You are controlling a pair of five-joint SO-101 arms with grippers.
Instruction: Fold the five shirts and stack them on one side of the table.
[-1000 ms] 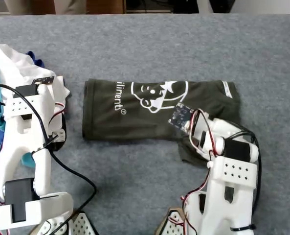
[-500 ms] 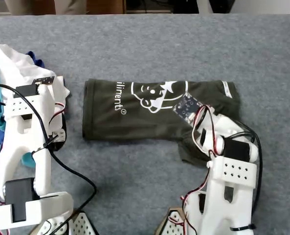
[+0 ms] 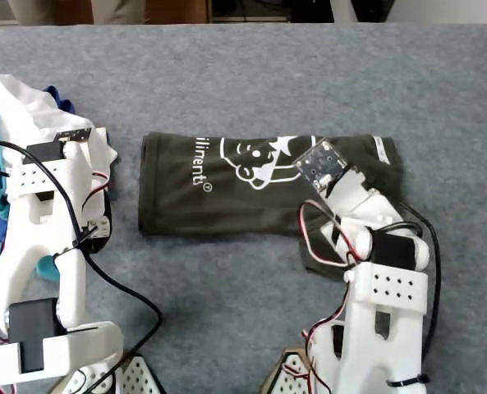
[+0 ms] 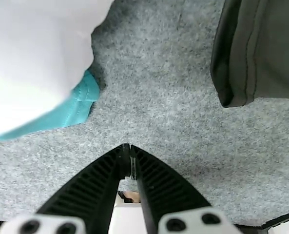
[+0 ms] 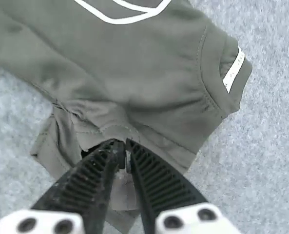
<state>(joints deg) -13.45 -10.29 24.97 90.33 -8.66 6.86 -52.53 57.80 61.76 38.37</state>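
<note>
A dark olive shirt (image 3: 251, 185) with a white print lies folded lengthwise in the middle of the grey table. One sleeve (image 3: 315, 256) sticks out on its near side. My right gripper (image 5: 124, 142) hangs shut just above that sleeve (image 5: 61, 141) and the shirt's collar end (image 5: 134, 63); I see no cloth pinched between its fingers. A pile of shirts (image 3: 13, 115), white, teal, blue and red, sits at the table's left edge. My left gripper (image 4: 129, 146) is shut above bare table between the white shirt (image 4: 32, 58) and the olive shirt's hem (image 4: 261, 48).
The left arm (image 3: 50, 189) stands beside the pile, and the right arm (image 3: 366, 238) stands over the olive shirt's near right corner. A teal shirt (image 4: 61, 114) pokes out from under the white one. Bare grey table (image 3: 309, 74) lies beyond the olive shirt.
The right arm's wrist has swung away from the near edge, farther over the olive shirt. The shirt and the left arm have not moved.
</note>
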